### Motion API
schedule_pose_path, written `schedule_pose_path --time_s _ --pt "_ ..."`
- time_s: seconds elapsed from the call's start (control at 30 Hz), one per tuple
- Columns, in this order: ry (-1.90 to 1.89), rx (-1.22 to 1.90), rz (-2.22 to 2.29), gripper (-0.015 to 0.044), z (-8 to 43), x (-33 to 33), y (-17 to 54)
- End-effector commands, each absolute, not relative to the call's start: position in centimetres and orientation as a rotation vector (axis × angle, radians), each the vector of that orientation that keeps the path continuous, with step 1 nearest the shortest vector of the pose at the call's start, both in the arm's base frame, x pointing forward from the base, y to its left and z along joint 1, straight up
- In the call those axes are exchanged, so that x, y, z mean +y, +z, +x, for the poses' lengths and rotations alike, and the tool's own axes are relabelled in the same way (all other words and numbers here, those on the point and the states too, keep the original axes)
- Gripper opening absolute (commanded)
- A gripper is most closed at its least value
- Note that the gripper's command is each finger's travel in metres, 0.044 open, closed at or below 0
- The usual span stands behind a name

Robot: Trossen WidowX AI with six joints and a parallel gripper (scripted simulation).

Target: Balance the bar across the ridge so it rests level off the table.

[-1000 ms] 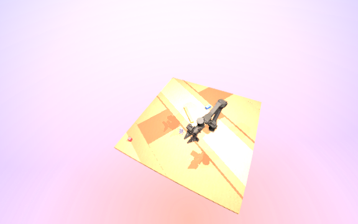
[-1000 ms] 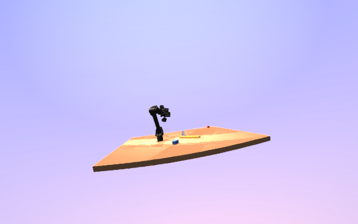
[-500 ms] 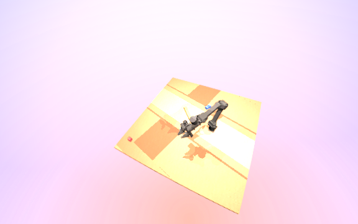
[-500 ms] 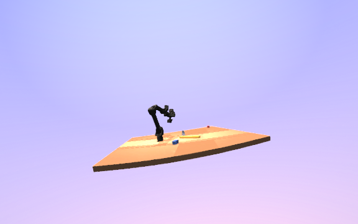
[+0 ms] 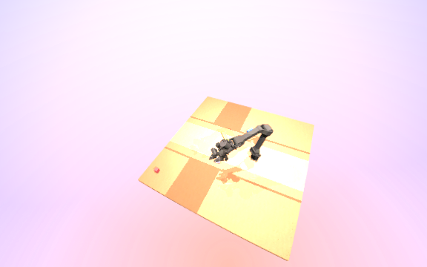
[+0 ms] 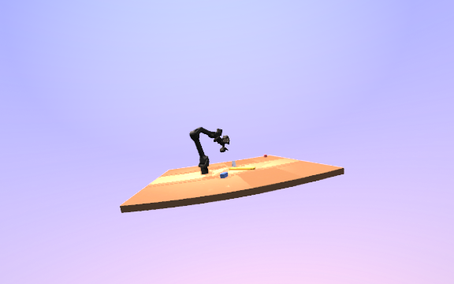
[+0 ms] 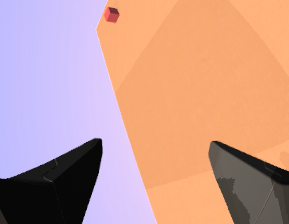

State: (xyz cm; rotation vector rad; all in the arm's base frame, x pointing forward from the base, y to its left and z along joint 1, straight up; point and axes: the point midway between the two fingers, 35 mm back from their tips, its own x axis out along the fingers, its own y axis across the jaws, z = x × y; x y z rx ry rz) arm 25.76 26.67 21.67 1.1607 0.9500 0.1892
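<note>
Plainly, yellow bar (image 5: 223, 135) (image 6: 243, 168) on table (image 5: 250, 208) (image 6: 195, 193) (image 7: 195, 95), near blue block (image 6: 224, 175).

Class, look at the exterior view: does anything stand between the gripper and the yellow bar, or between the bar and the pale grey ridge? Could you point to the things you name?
Nothing visible stands in either path. The open black gripper (image 6: 225, 150) hangs above the long yellow bar (image 6: 243, 168), which lies beside the small pale grey ridge (image 6: 233, 163). The blue block (image 6: 224, 175) sits off to one side.
</note>
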Motion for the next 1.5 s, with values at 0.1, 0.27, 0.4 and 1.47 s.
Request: schedule_pose_path --time_s 0.1,0.27,0.4,1.47 --pt "0.079 0.946 1.062 0.0315 28.3 23.8 20.1" --pt "0.001 0.952 0.999 0.0315 29.8 21.6 19.0" --pt "-0.059 0.962 0.950 0.0315 30.8 19.7 18.2" --pt "-0.462 1.197 0.666 0.0315 33.1 3.4 13.3"
